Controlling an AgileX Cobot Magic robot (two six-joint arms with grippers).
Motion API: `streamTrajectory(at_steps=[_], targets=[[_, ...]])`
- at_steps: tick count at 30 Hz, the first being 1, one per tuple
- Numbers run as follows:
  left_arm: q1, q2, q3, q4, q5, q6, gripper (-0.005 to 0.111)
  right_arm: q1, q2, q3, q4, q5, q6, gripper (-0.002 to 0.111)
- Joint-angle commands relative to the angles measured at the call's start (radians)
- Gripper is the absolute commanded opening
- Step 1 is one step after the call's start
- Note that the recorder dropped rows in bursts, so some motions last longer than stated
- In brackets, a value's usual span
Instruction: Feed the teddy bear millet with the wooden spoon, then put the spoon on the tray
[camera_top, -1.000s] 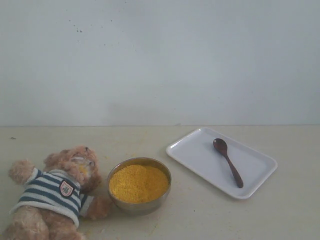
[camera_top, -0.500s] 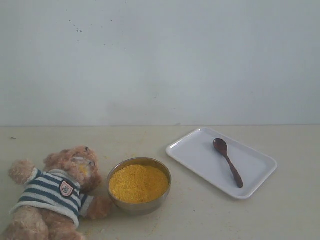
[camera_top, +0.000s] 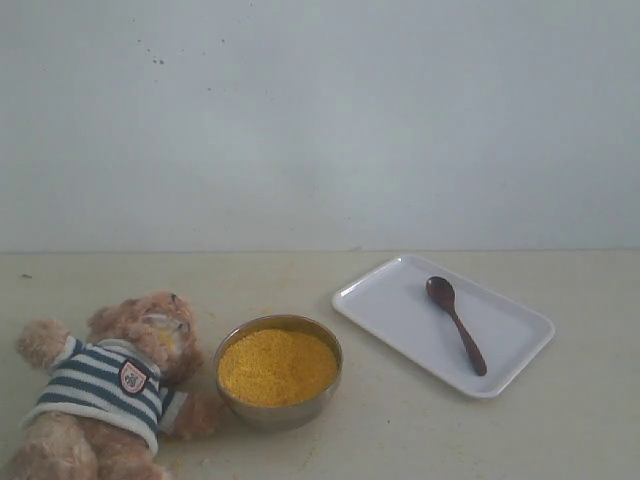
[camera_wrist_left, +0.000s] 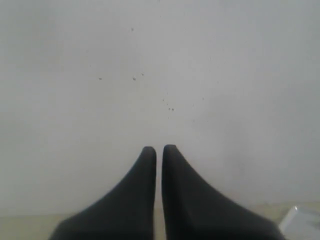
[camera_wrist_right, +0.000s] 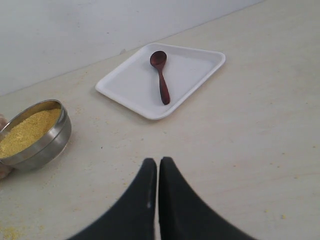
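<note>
The teddy bear (camera_top: 110, 385) lies on its back at the front left of the table, with yellow grains on its muzzle. Beside it stands the steel bowl (camera_top: 238, 398) heaped with millet (camera_top: 277, 366). The wooden spoon (camera_top: 455, 323) rests on the white tray (camera_top: 390, 305) at the right, also visible in the right wrist view as spoon (camera_wrist_right: 161, 76) on tray (camera_wrist_right: 125, 85). Neither arm shows in the exterior view. My right gripper (camera_wrist_right: 157, 161) is shut and empty above bare table, well short of the tray. My left gripper (camera_wrist_left: 159, 148) is shut and empty, facing the wall.
A pale wall (camera_top: 320, 120) runs along the back of the cream table (camera_top: 560, 430). A few loose yellow grains lie on the table near the bowl (camera_wrist_right: 37, 135). A corner of the tray (camera_wrist_left: 300, 220) shows at the edge of the left wrist view.
</note>
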Motion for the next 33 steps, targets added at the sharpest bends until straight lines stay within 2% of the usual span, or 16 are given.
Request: streamTrajectory(at_steps=[1,17,22,25,29,33], targets=[[-0.006,-0.003,0.032,0.003,0.089,0.012,0.004,-0.001,-0.005,-0.001,-0.007,-0.001,-0.003,0.001],[-0.004,0.005,0.183,0.0,0.062,0.116,0.004,-0.001,-0.005,-0.001,-0.007,-0.001,-0.003,0.001],[-0.004,0.003,0.332,0.0,-0.023,-0.028,0.004,-0.001,-0.005,-0.001,-0.007,-0.001,-0.003,0.001],[-0.004,-0.003,0.416,0.0,-0.018,-0.063,0.004,-0.001,-0.005,-0.001,-0.007,-0.001,-0.003,0.001],[-0.004,-0.003,0.422,0.007,0.046,-0.034,0.004,-0.001,-0.003,-0.001,-0.007,-0.001,-0.003,0.001],[-0.004,-0.003,0.422,0.007,0.046,-0.003,0.004,-0.001,-0.003,-0.001,-0.007,-0.001,-0.003,0.001]])
